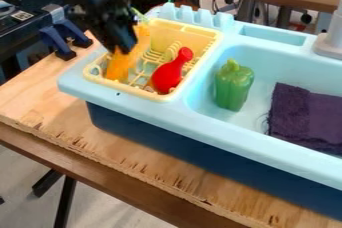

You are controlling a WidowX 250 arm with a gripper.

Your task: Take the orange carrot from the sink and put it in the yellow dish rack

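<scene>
The black gripper [123, 47] hangs over the left part of a yellow dish rack [196, 31], at the upper left of the view. Right at its lower end is an orange, carrot-like thing [119, 66], tilted, with its lower end down in the rack and a bit of green near its top. Part of this thing is hidden behind the gripper. Beside it in the rack, a red bottle-shaped thing [167, 75] leans with its narrow end up.
A light blue toy sink [175, 106] holds the rack at its left. A green pepper [233, 86] and a dark purple cloth [304, 117] lie in the basin. A grey faucet [332, 44] stands at the right edge. Wooden tabletop [63, 107] runs along the front.
</scene>
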